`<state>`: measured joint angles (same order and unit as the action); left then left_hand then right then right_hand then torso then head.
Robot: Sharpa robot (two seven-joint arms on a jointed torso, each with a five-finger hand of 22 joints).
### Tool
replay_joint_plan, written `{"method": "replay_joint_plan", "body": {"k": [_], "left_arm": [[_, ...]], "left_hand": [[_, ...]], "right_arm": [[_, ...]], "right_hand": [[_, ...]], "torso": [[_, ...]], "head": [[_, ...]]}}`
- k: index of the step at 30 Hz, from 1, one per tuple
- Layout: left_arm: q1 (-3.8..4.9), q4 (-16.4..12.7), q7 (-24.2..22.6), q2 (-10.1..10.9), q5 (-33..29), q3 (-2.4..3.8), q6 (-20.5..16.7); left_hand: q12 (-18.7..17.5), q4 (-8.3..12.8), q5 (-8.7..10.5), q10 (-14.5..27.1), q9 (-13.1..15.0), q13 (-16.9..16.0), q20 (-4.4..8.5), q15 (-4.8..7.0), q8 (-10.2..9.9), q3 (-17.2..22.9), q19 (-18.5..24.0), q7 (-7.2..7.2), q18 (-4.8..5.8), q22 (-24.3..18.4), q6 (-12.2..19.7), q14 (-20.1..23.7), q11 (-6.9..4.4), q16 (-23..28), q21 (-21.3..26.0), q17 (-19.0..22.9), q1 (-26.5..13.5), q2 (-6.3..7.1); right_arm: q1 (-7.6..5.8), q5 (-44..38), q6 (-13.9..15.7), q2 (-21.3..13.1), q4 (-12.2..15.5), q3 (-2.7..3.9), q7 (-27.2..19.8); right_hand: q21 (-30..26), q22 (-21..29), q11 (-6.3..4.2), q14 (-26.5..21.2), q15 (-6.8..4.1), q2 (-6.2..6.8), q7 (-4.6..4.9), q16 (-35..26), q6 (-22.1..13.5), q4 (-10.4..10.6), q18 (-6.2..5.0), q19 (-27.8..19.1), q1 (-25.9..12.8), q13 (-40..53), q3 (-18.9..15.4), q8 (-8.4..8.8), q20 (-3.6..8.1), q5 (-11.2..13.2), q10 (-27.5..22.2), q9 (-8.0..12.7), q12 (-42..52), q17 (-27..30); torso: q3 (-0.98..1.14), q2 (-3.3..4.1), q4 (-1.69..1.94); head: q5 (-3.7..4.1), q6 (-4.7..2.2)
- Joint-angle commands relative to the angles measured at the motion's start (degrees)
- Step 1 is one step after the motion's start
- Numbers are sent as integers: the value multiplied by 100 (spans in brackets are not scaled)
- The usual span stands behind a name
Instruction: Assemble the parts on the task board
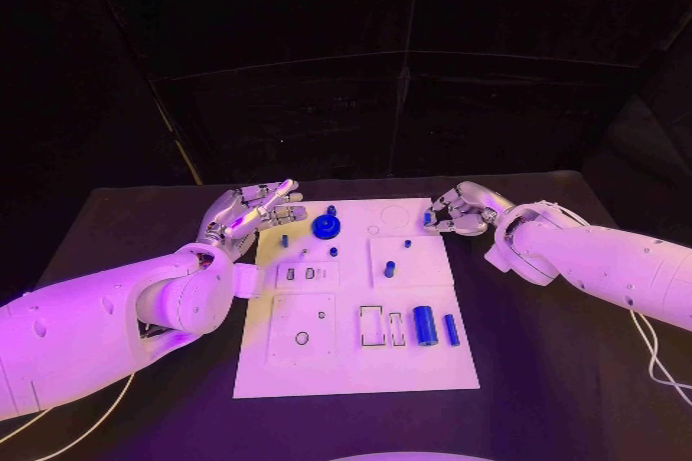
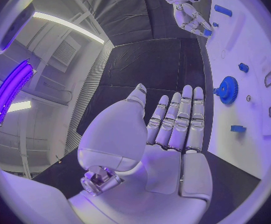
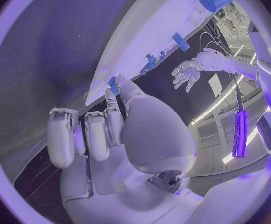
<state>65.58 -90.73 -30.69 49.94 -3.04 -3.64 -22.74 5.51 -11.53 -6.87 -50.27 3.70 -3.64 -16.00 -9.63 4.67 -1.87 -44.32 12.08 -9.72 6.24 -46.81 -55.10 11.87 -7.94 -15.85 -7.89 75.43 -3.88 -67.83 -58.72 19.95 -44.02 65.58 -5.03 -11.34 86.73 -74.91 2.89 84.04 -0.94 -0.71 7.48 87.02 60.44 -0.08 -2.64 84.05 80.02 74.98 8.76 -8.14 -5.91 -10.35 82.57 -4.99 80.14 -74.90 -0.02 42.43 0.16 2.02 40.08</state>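
The white task board (image 1: 346,371) lies in the middle of the black table. On it stand a blue gear (image 1: 326,224), a blue cylinder (image 1: 426,324), a thin blue bar (image 1: 451,329) and a few small blue pegs (image 1: 389,269). My left hand (image 1: 253,211) hovers at the board's far left corner, fingers straight and apart, holding nothing; the gear (image 2: 227,89) sits just beyond its fingertips. My right hand (image 1: 459,211) is at the far right corner and pinches a small blue piece (image 3: 113,82) between thumb and finger, close over the board's edge.
Empty rectangular slots (image 1: 372,326) and a round hole (image 1: 302,338) mark the board's near half. Bare black table (image 1: 144,211) flanks the board on both sides. A white cable (image 1: 642,351) hangs beside my right arm.
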Motion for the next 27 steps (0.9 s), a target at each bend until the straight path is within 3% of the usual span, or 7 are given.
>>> {"method": "replay_joint_plan", "body": {"k": [1,7,11,17,22,27], "left_arm": [[6,-7,-7,0,17,5,82],[6,-3,-5,6,18,5,83],[6,-9,-5,20,18,5,79],[8,-19,-5,51,18,4,75],[10,-30,-6,78,18,5,69],[14,-39,-4,96,18,5,69]], "left_hand": [[-39,44,-3,-13,-3,5,-5,-23,-30,1,37,200,-59,-6,-9,21,15,19,20,-9,50,-14],[-39,44,-3,-13,-3,5,-5,-23,-30,1,37,200,-59,-6,-9,21,15,19,20,-9,50,-14],[-39,44,-3,-13,-3,5,-5,-23,-30,1,37,200,-59,-6,-9,21,15,19,20,-9,50,-14],[-39,44,-3,-13,-3,5,-5,-23,-30,1,37,200,-59,-6,-9,21,15,19,20,-9,50,-14],[-42,49,-3,-11,-3,5,-7,-26,-32,0,44,199,-58,-10,-17,29,16,28,26,-8,52,-17],[-42,50,-3,-11,-3,5,-8,-26,-32,0,45,198,-58,-11,-19,29,16,28,26,-7,53,-17]], "right_arm": [[-8,120,230,-8,50,3,-109],[-9,153,382,-82,267,4,-148],[-13,139,494,-202,581,6,-67],[-44,-36,842,-348,1241,11,459],[-91,-336,1045,-318,1690,12,896],[-143,-723,1023,-121,2002,13,1182]], "right_hand": [[35,-741,-26,471,-33,-71,-16,29,69,-6,82,38,-11,555,60,-17,53,-52,34,-18,28,-947],[38,-748,-35,474,-43,-76,-23,34,77,-24,84,43,-12,560,90,-11,67,-116,39,-20,29,-958],[41,-754,-37,475,-44,-78,-24,36,80,-28,85,48,-11,563,98,-10,70,-129,42,-20,31,-963],[63,-812,-56,483,-56,-110,-44,52,120,-74,99,90,19,579,166,-18,84,-143,56,-32,42,-996],[70,-829,-61,484,-60,-111,-49,53,136,-90,103,102,21,582,187,-22,88,-118,59,-38,43,-997],[74,-840,-61,483,-63,-95,-48,51,141,-93,106,111,-5,579,191,-19,93,-91,58,-41,38,-993]], "torso": [[2,-2,3],[3,-6,-1],[-9,-19,1],[-26,-32,14],[-26,-20,11],[-26,-18,10]], "head": [[-5,-4],[-15,-3],[-23,-12],[-58,-18],[-95,-28],[-153,-26]]}}
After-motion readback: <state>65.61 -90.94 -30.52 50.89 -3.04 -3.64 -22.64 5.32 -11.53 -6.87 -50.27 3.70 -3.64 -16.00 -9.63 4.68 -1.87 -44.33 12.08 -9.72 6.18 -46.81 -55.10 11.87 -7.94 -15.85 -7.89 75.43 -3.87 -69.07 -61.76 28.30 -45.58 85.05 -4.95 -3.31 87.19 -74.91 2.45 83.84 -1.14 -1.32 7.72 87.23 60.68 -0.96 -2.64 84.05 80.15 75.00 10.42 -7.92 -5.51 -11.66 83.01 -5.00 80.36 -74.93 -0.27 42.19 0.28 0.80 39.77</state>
